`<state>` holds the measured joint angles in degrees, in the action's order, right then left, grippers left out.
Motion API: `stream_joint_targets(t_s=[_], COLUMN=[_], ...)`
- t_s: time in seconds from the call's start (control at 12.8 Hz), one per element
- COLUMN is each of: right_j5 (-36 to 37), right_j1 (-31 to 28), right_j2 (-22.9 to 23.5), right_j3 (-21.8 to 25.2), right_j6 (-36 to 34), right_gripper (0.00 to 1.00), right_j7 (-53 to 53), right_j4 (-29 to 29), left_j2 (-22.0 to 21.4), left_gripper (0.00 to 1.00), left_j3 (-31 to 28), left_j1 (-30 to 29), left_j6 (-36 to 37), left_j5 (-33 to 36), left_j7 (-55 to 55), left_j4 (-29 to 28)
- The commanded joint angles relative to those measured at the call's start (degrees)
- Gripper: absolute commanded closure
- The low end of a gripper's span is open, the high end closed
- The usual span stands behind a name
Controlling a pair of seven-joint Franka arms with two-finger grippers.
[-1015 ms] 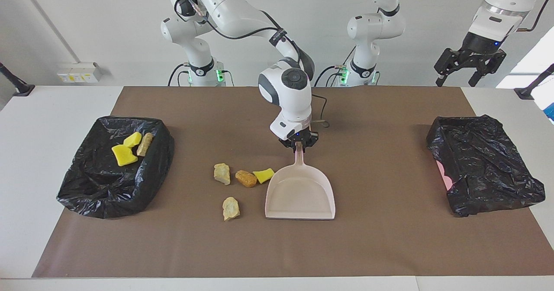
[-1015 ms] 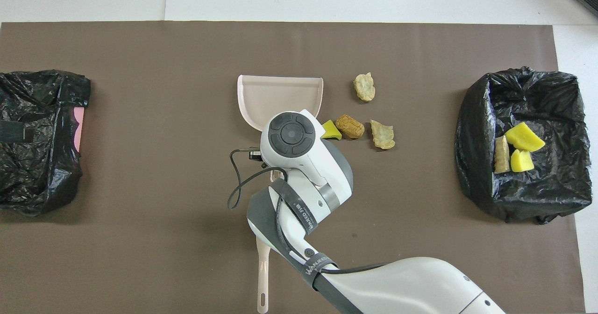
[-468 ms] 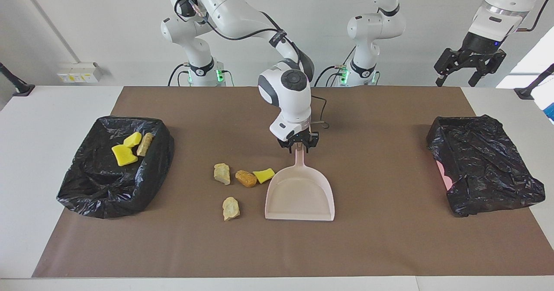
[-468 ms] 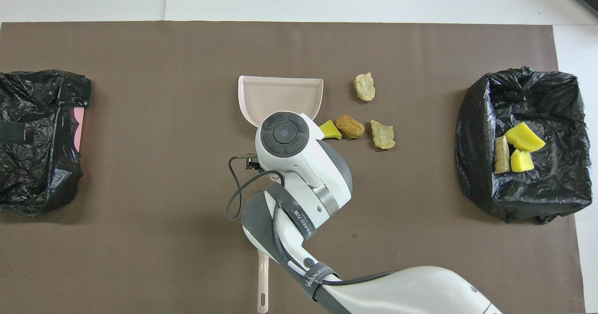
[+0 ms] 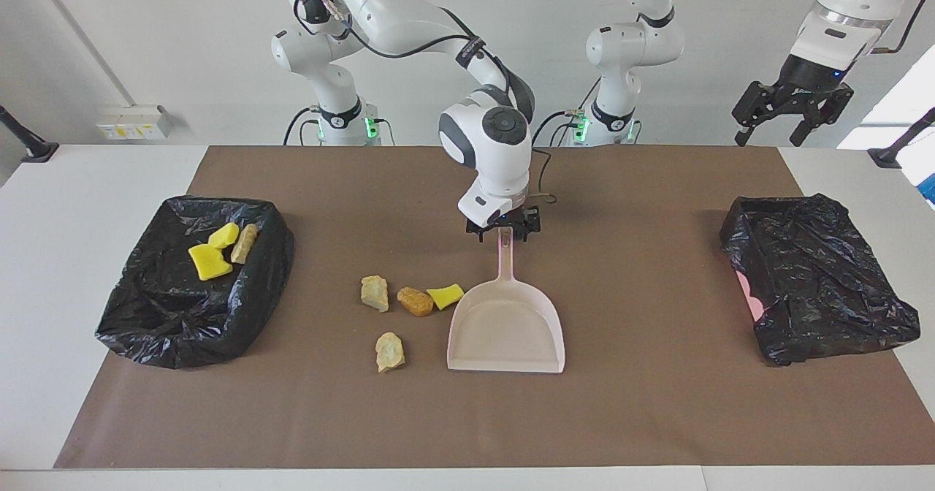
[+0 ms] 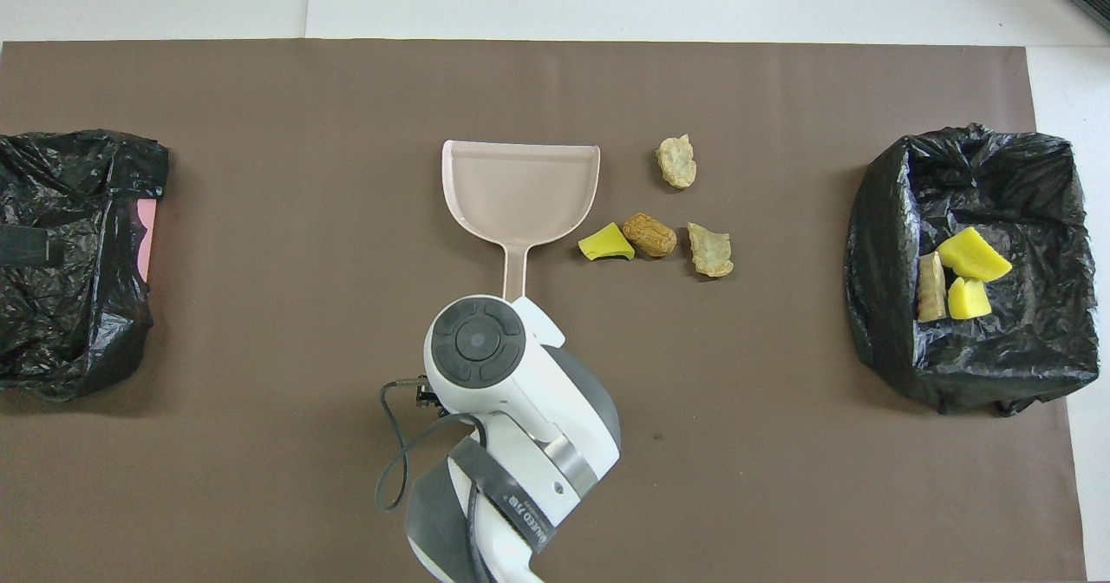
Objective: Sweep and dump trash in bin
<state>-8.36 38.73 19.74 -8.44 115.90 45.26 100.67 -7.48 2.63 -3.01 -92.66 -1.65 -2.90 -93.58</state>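
Pink dustpan [image 5: 505,326] lies mid-mat; your right gripper [image 5: 503,229] hangs open over its handle end, holding nothing. Left gripper [image 5: 792,111] open, waiting w/ nothing.

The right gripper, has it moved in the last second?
Yes. The right gripper has let go and drawn back along the dustpan handle toward the robots, away from the pan; the dustpan has stayed put.
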Motion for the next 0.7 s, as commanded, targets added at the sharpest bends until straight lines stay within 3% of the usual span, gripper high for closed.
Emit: stream_joint_targets(t_s=[0.0,0.23,0.47,0.62], right_j5=[-1.39,-3.31,-6.84,-6.84], right_j1=[2.74,6.61,9.16,9.17], right_j2=[-6.11,-10.33,-14.81,-15.26], right_j3=[0.18,0.18,0.18,0.18], right_j6=[0.91,3.96,17.05,16.99], right_gripper=[0.00,0.00,0.00,0.00], right_j7=[3.94,9.40,9.85,9.24], right_j4=[8.38,15.05,26.48,27.21], left_j2=[-1.57,-1.57,-1.57,-1.57], left_gripper=[0.00,0.00,0.00,0.00], left_j3=[0.27,0.27,0.44,0.44], left_j1=[-0.33,-0.16,0.19,0.19], left_j6=[0.46,0.46,0.38,0.38], left_j5=[0.24,0.24,0.24,0.24], left_j7=[0.17,0.17,0.35,0.35], left_j4=[-1.43,-1.61,-2.40,-2.40])
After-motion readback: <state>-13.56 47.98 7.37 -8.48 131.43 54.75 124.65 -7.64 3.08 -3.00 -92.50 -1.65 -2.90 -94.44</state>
